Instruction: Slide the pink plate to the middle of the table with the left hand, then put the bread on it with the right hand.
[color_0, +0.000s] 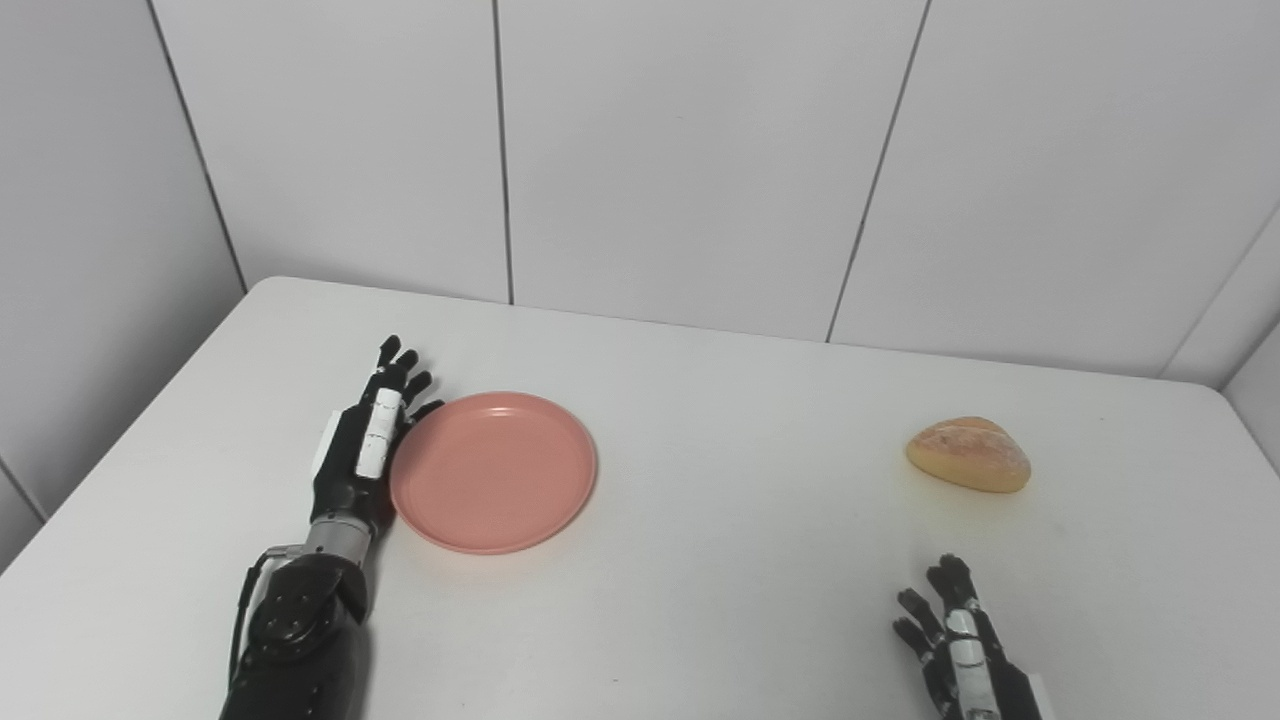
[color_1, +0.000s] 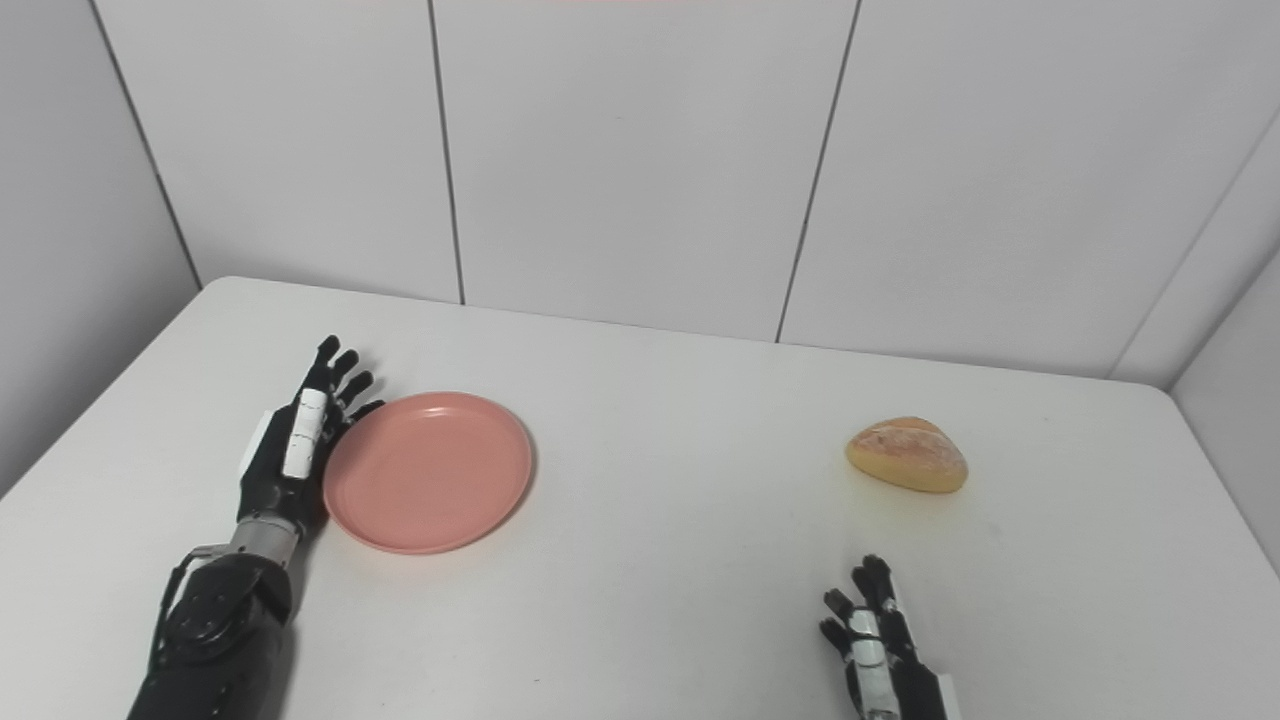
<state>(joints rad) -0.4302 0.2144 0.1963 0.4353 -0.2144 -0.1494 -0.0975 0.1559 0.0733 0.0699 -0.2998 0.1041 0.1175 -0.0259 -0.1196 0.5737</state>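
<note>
A round pink plate (color_0: 494, 470) lies flat on the white table (color_0: 720, 560), left of the middle. My left hand (color_0: 367, 440) stands edge-on against the plate's left rim, fingers straight and apart, holding nothing. A golden bread roll (color_0: 968, 454) rests on the table at the right. My right hand (color_0: 960, 645) lies near the front edge, a good way in front of the bread and apart from it, fingers spread and empty. Its lower part is cut off by the picture's bottom edge.
White panelled walls (color_0: 690, 150) close the table in at the back and on both sides. The table's left edge (color_0: 120, 430) runs well away from my left arm. Bare white tabletop lies between plate and bread.
</note>
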